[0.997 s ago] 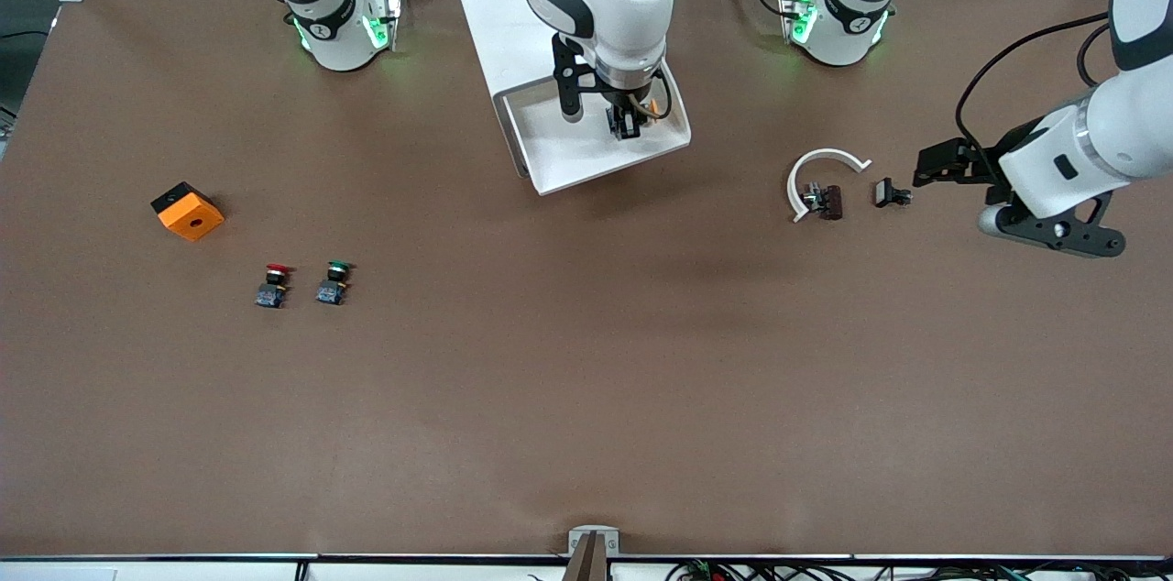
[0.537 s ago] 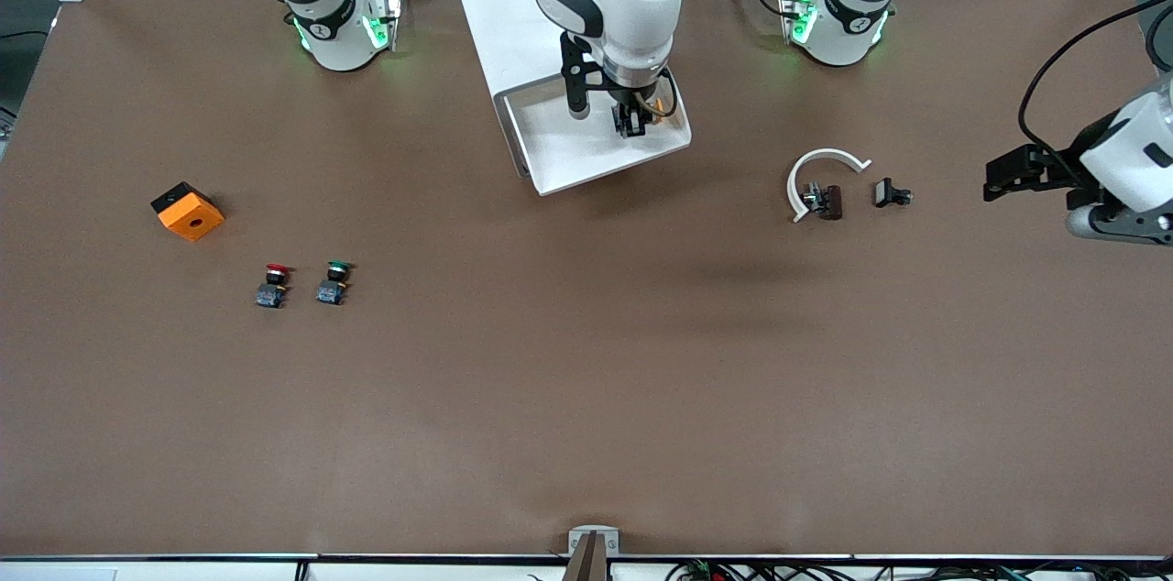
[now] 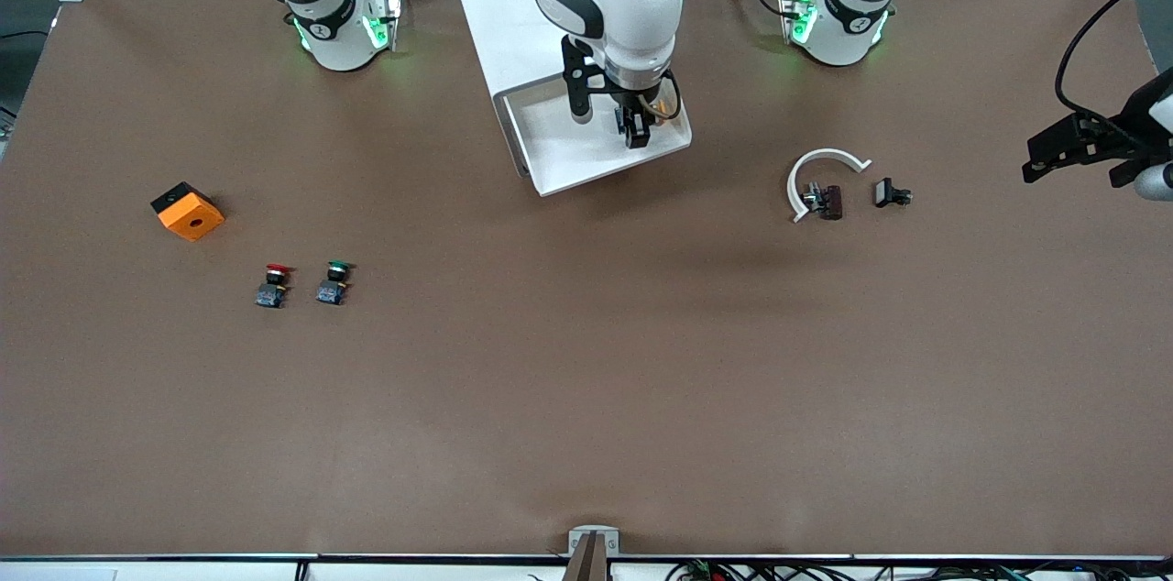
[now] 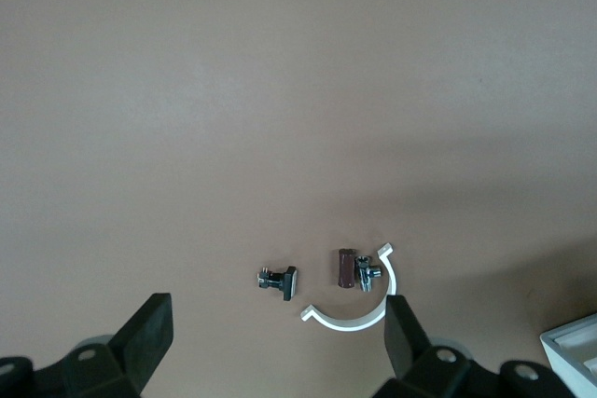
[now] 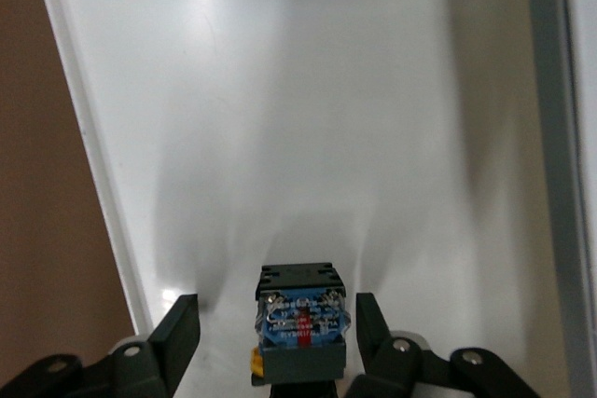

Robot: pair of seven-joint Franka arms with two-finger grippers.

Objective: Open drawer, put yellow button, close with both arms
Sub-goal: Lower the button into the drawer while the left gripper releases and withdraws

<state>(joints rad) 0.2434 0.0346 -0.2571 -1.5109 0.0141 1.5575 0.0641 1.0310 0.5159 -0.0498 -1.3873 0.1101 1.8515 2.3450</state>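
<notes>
The drawer [image 3: 568,155] stands pulled out of the white cabinet [image 3: 495,4], a shallow white tray. My right gripper [image 3: 634,130] hangs down into it. In the right wrist view the yellow button [image 5: 300,333] lies on the drawer floor [image 5: 280,137] between the open fingers, blue-black base up, a bit of yellow cap showing, with a gap on each side. In the front view the gripper hides part of the button. My left gripper [image 3: 1054,155] is open and empty [image 4: 277,342], in the air over the left arm's end of the table.
An orange box [image 3: 188,211], a red-capped button [image 3: 273,284] and a green-capped button [image 3: 334,281] lie toward the right arm's end. A white curved piece [image 3: 820,169], a brown part [image 3: 831,201] and a small black part [image 3: 891,192] lie toward the left arm's end.
The left arm has drawn back toward its end of the table, away from the small parts. The right gripper has shifted slightly within the drawer.
</notes>
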